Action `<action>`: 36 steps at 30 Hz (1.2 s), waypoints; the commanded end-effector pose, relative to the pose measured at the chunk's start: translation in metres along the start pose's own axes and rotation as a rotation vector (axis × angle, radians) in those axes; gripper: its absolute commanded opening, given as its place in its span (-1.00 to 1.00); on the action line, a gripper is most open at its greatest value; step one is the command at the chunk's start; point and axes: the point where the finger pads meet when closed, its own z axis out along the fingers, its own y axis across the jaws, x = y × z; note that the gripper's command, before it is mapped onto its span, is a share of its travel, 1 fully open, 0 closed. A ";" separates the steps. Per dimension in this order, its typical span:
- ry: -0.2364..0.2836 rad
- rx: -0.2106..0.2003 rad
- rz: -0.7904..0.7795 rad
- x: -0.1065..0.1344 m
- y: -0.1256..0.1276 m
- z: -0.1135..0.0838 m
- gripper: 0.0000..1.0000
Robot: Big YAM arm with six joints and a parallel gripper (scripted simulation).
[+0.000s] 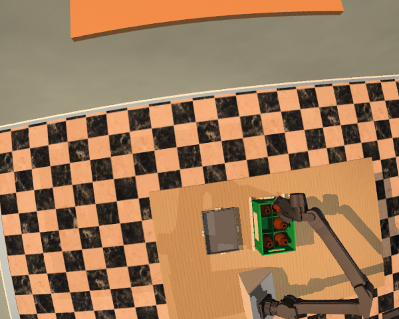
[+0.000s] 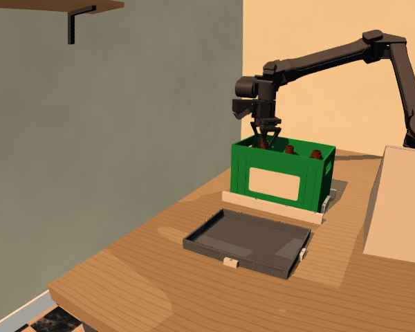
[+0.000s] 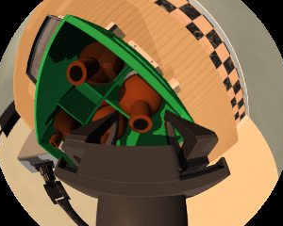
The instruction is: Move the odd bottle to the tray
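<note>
My gripper (image 1: 281, 209) (image 2: 264, 144) (image 3: 141, 114) is open, pointing down into the green crate (image 1: 285, 250) (image 2: 241, 178) (image 3: 46, 96). Its fingers stand either side of the neck of a brown bottle (image 1: 275, 208) (image 3: 141, 94) in a corner compartment; contact is not visible. The other bottles stand in the crate: one (image 1: 266, 210) (image 3: 104, 58) in the other corner at that end, one (image 1: 279, 222) (image 3: 106, 123) in the middle row, two (image 1: 267, 241) (image 1: 281, 239) at the opposite end. One middle compartment is empty. I cannot tell which neck differs. The dark tray (image 1: 222, 230) (image 2: 250, 239) is empty.
Pale strips (image 2: 272, 207) stand along the crate's base, between it and the tray. Small pale blocks (image 2: 231, 262) sit against the tray. A large pale block (image 1: 256, 284) (image 2: 397, 203) stands beside the arm's base. The crate walls rise close around the fingers.
</note>
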 end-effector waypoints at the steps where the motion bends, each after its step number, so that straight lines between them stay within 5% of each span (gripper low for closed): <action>1: 0.016 -0.014 0.001 0.000 -0.001 0.015 0.21; 2: 0.016 -0.014 0.001 0.000 -0.001 0.015 0.21; 3: 0.016 -0.014 0.001 0.000 -0.001 0.015 -1.00; 36: 0.018 -0.016 0.001 0.001 -0.001 0.015 -1.00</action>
